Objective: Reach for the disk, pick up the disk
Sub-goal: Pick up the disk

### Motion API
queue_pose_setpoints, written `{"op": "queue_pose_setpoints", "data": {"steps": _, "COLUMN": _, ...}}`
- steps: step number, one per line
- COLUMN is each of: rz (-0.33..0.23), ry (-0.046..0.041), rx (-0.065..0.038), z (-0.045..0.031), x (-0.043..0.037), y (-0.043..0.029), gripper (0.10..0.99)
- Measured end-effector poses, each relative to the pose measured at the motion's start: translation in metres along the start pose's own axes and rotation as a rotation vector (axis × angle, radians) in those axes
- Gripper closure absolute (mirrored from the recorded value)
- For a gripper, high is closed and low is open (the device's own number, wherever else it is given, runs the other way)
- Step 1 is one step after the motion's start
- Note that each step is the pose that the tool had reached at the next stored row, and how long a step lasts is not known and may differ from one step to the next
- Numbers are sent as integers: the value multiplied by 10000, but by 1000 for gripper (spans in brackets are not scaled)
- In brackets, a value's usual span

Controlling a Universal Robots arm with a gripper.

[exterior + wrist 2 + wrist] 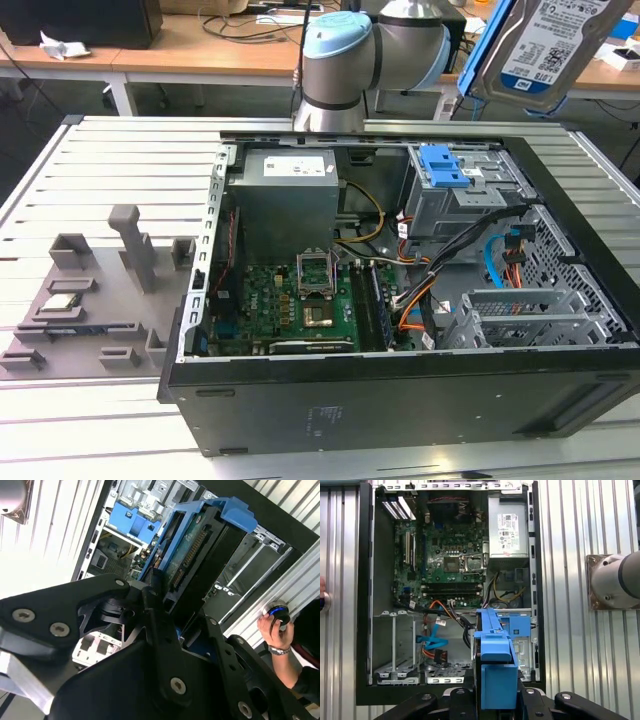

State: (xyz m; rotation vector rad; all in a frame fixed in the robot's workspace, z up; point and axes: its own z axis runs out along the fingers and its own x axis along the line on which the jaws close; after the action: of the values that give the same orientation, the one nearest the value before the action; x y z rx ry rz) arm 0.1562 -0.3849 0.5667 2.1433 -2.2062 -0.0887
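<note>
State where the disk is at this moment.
The disk is lifted clear of the computer case, at the top of the exterior view's right, above the grey drive cage; the tool holds it.

Blue-bracketed silver disk (pixel 540 45), lifted, upright
</note>
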Motion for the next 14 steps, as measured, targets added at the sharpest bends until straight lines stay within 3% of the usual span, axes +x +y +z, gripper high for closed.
{"op": "queue_pose_setpoints", "data": {"steps": 14, "rz": 1, "ry": 1, "rx": 1, "z": 0, "x": 230, "y": -11, "gripper": 722}}
